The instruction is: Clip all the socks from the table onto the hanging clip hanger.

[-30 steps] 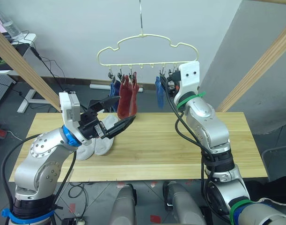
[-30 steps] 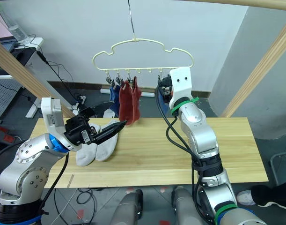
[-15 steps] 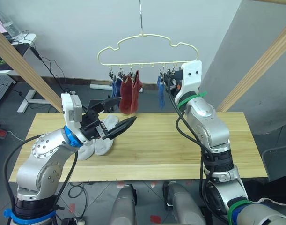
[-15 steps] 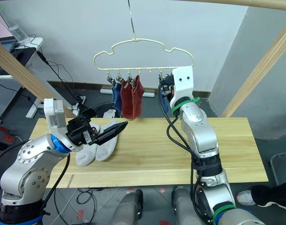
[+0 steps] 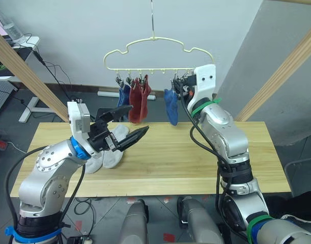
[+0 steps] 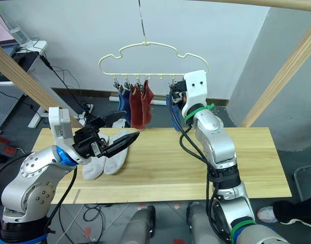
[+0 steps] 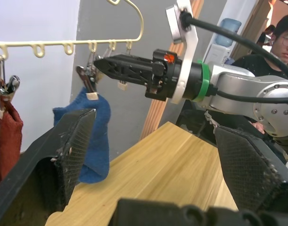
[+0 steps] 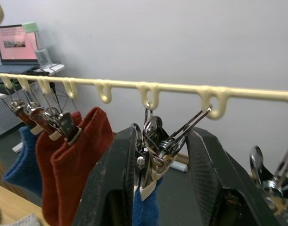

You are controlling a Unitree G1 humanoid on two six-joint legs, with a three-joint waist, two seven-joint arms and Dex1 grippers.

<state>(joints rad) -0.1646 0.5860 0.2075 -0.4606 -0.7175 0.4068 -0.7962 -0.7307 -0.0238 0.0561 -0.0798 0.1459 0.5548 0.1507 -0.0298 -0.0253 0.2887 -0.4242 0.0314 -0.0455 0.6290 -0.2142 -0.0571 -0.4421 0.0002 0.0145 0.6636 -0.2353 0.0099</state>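
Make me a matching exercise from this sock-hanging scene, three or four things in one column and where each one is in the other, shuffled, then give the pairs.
Things:
1. grey socks
2. red socks
3. left gripper
4. right gripper

Places or states:
A. on either side of a metal clip on the clip hanger
B. lying on the table
C. open, above the table, holding nothing
D. hanging clipped from the hanger

Pairs: 1-B, 2-D, 3-C, 4-A
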